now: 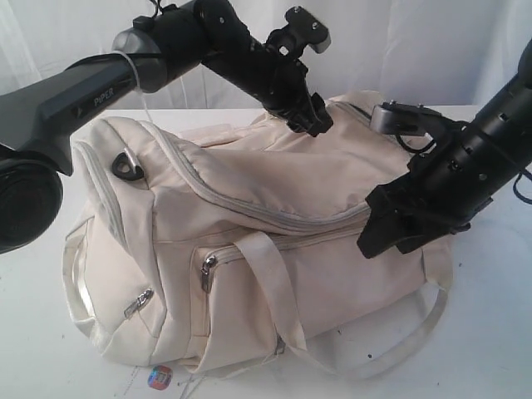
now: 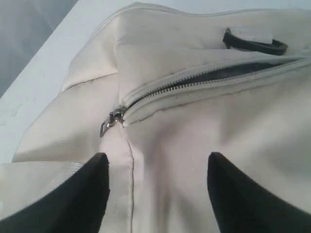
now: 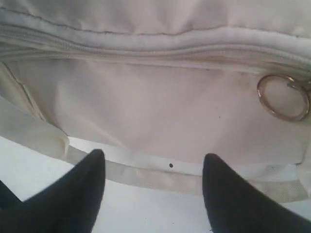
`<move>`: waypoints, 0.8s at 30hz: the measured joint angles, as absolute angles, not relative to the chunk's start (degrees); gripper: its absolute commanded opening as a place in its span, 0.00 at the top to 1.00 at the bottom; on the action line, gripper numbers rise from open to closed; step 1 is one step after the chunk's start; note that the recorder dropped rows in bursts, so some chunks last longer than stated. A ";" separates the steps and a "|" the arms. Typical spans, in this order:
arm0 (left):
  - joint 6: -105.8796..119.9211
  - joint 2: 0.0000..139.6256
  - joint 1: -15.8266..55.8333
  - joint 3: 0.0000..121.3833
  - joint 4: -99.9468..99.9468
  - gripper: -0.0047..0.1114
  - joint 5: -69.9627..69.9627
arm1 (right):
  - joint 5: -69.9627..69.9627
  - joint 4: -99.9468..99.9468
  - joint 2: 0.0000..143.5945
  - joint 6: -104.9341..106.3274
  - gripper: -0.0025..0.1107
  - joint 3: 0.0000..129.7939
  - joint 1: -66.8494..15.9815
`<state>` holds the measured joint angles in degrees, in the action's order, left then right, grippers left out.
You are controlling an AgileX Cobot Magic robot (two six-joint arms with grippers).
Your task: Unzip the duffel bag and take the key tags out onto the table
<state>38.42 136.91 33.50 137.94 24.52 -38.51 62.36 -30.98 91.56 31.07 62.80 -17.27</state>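
left arm (image 1: 50, 100) over the duffel bag (image 1: 332, 274), both grippers wide

your left arm comes in at the far left and reaches across the cream bag, which lies on the white bench (image 1: 490, 332). the left gripper (image 2: 156, 155) is low over the top of the bag, its fingers wide apart with nothing between them, near a metal zipper pull (image 2: 111, 121). the zipper there gapes a little and shows dark lining. the right gripper (image 3: 153, 153) is also wide and empty, at the bag's side, near a metal ring (image 3: 283, 97) and a webbing handle (image 3: 146, 177). a small round sticker (image 1: 160, 378) lies on the bench at the bag's front edge.
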 measured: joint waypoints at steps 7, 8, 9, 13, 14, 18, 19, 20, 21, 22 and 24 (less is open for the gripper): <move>37.95 132.60 33.50 137.94 24.52 0.47 -43.21 | 66.64 -22.58 91.09 27.75 0.52 68.09 -17.27; 37.92 131.56 33.50 137.94 24.52 0.48 -44.39 | 66.40 -20.47 90.76 26.68 0.53 68.68 -17.27; 37.81 130.71 33.50 137.94 24.52 0.50 -45.44 | 65.67 -18.25 90.24 25.20 0.54 69.18 -17.27; 36.70 127.37 33.50 138.05 24.52 0.72 -52.37 | 60.95 -9.61 88.05 18.54 0.55 69.86 -17.27; 35.71 126.75 33.50 138.17 24.52 0.82 -54.85 | 59.71 -6.79 87.56 16.44 0.55 69.99 -17.27; 32.91 126.38 33.50 138.26 24.44 0.96 -60.84 | 55.90 -0.46 86.78 10.88 0.55 69.99 -17.27; 32.36 126.38 33.50 138.26 24.30 0.96 -61.85 | 54.93 0.00 86.78 10.24 0.55 69.99 -17.27; 31.92 126.38 33.50 138.26 24.26 0.96 -62.93 | 54.10 0.57 86.78 9.59 0.55 69.99 -17.27; 31.59 126.38 33.50 138.26 24.16 0.96 -63.65 | 53.43 0.86 86.78 9.05 0.55 69.99 -17.27; 31.30 126.20 33.63 138.26 23.90 0.96 -64.44 | 53.01 1.00 86.78 8.51 0.55 69.99 -17.27; 30.93 125.95 34.30 138.26 22.07 0.96 -64.80 | 52.20 1.42 86.78 8.05 0.55 69.99 -17.27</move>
